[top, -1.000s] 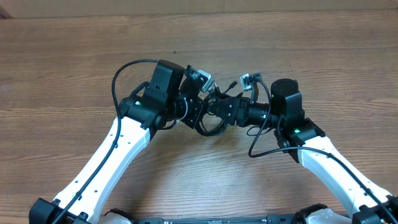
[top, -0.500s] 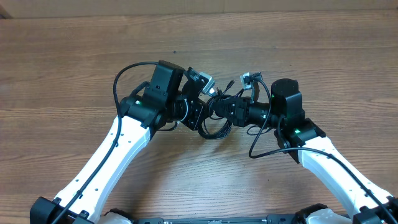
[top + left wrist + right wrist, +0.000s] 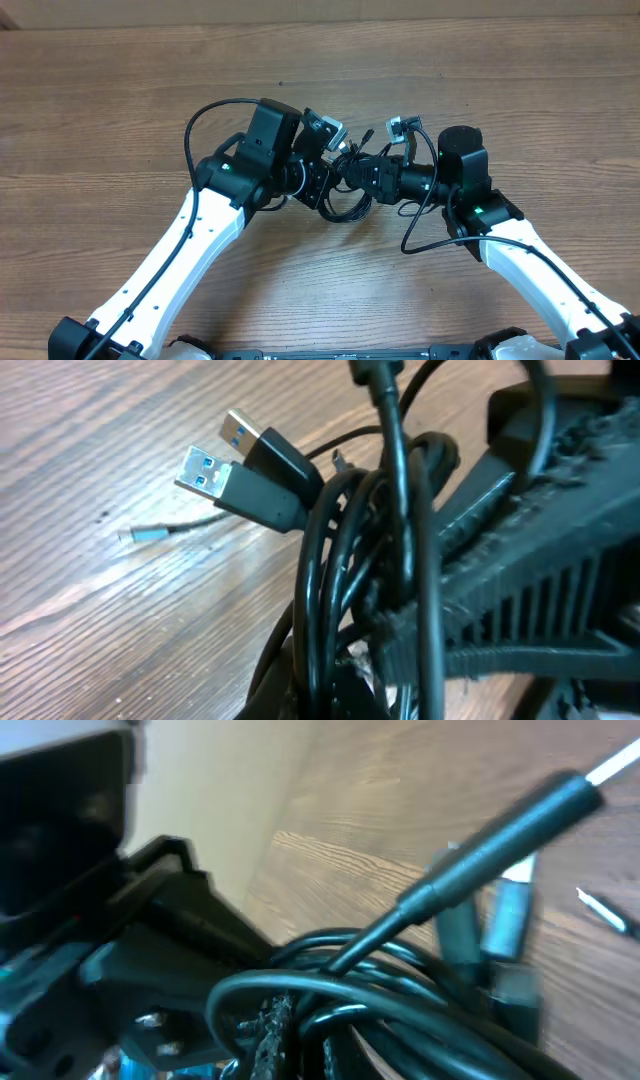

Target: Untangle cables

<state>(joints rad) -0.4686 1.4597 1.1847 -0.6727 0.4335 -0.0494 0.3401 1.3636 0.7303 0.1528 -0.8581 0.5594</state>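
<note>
The right gripper (image 3: 357, 176) has clamped onto the cables (image 3: 344, 208), the left gripper (image 3: 318, 182) still clenched on them. The knot hides both sets of fingertips; beyond, two blue-tipped plugs (image 3: 245, 485) jut over the table (image 3: 120, 110).

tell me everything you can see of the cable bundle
The cables are thin, glossy black cords looped into one tangled bundle, hanging between the two grippers over the wooden table. Two black USB plugs with silver shells and blue tongues stick out side by side; a thinner silver-tipped end sticks out above the wood. The left gripper and right gripper both look shut on the bundle.
</note>
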